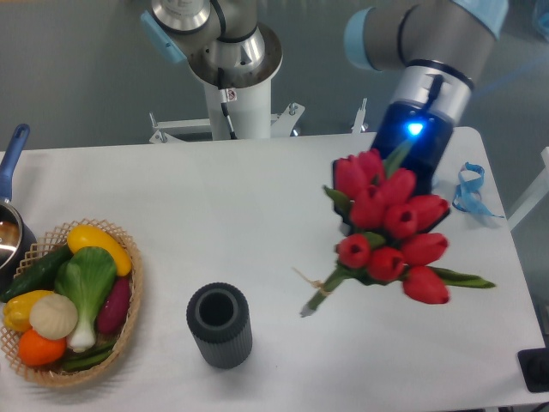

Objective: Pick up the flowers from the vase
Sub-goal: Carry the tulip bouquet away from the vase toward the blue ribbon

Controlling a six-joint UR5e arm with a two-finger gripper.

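Observation:
The flowers [390,227], a bunch of red tulips with green leaves and bound green stems, hang tilted over the right side of the table, with the stem end [310,305] pointing down-left. My gripper [390,219] comes down from behind and is closed around the bunch near the blooms. The tulips mostly hide its fingers, and only dark edges show at either side. The vase [220,324], a dark grey ribbed cylinder, stands upright and empty near the table's front, well to the left of the flowers and apart from them.
A wicker basket [129,300] of colourful vegetables sits at the front left. A blue-handled pot [10,163] is at the left edge. A blue ribbon [470,190] lies at the right edge. The robot base [232,103] stands behind the table.

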